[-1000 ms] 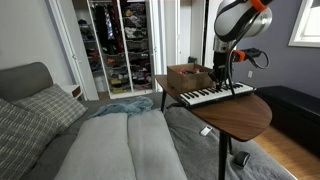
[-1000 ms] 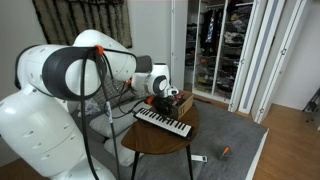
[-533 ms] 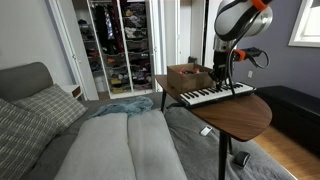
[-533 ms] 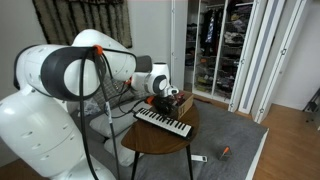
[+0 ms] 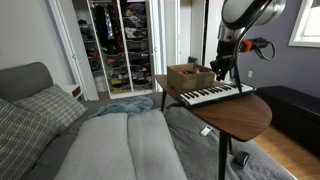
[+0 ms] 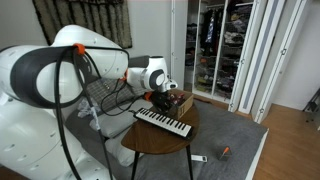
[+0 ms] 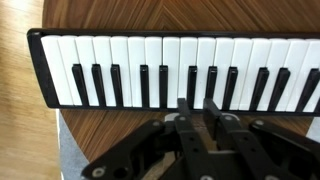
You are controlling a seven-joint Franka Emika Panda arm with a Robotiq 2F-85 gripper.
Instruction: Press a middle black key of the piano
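Note:
The piano (image 5: 214, 95) is a slim keyboard lying on the round wooden table (image 5: 246, 116); it also shows in an exterior view (image 6: 163, 121). My gripper (image 5: 219, 73) hangs just above the keyboard's middle, also seen in an exterior view (image 6: 163, 100). In the wrist view the piano (image 7: 130, 60) spans the top, white keys with short black keys. My gripper (image 7: 199, 104) has its two fingers close together with nothing between them, tips at the near ends of two middle black keys. They do not touch the keys.
A brown cardboard box (image 5: 188, 76) stands on the table behind the piano, close to my gripper. A bed (image 5: 100, 140) lies beside the table. Small objects (image 6: 222, 152) lie on the floor. An open closet (image 5: 118, 45) is behind.
The arm has risen, lifting my gripper a little above the keyboard. The piano and box have not moved.

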